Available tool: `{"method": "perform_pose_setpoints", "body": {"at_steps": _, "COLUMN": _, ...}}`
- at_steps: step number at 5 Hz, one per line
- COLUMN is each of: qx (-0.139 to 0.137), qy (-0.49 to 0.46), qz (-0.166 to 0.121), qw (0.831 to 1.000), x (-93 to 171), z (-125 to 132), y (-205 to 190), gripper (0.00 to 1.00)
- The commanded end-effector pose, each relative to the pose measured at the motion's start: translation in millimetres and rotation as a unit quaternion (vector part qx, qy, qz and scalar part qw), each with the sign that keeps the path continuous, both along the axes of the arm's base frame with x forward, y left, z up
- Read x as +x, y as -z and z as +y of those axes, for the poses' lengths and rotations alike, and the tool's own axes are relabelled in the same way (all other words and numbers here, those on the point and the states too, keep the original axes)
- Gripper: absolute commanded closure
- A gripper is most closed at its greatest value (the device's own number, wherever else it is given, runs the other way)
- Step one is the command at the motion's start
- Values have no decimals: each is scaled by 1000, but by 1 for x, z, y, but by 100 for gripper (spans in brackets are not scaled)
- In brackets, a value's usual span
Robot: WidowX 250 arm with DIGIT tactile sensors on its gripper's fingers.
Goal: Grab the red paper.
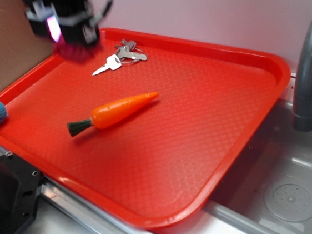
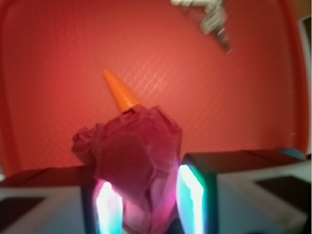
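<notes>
You are holding the paper [image 2: 141, 161] between the gripper's [image 2: 146, 204] two fingers [image 2: 109, 204], pinched on the lower part of the wad, as the wrist view is showing. In the exterior view the gripper [image 1: 76, 44] is sitting over the far left corner of the tray [image 1: 214, 144], with a dark crimson blur of paper [image 1: 79, 51] showing beneath it; the wad is clear of the tray surface. The grab looks done. You are wanting to keep the squeeze steady, since wrinkled paper gives and could slide out if the fingers loosen. Keep the wad lifted so the loose folds are not dragging. The keys [image 1: 119, 58] are lying near, and the carrot [image 1: 116, 113] is resting mid-tray, well apart.
</notes>
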State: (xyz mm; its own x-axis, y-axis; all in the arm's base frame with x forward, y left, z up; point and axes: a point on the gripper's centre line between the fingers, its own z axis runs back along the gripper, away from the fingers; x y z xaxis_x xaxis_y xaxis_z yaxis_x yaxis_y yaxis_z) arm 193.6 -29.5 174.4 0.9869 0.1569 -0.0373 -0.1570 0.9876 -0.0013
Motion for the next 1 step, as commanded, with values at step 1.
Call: {"method": "perform_pose_setpoints", "body": {"at_steps": 1, "qx": 16, "qy": -13, "qz": -12, "qw": 1000, "x": -1, "z": 15, "y": -29, "gripper": 100}}
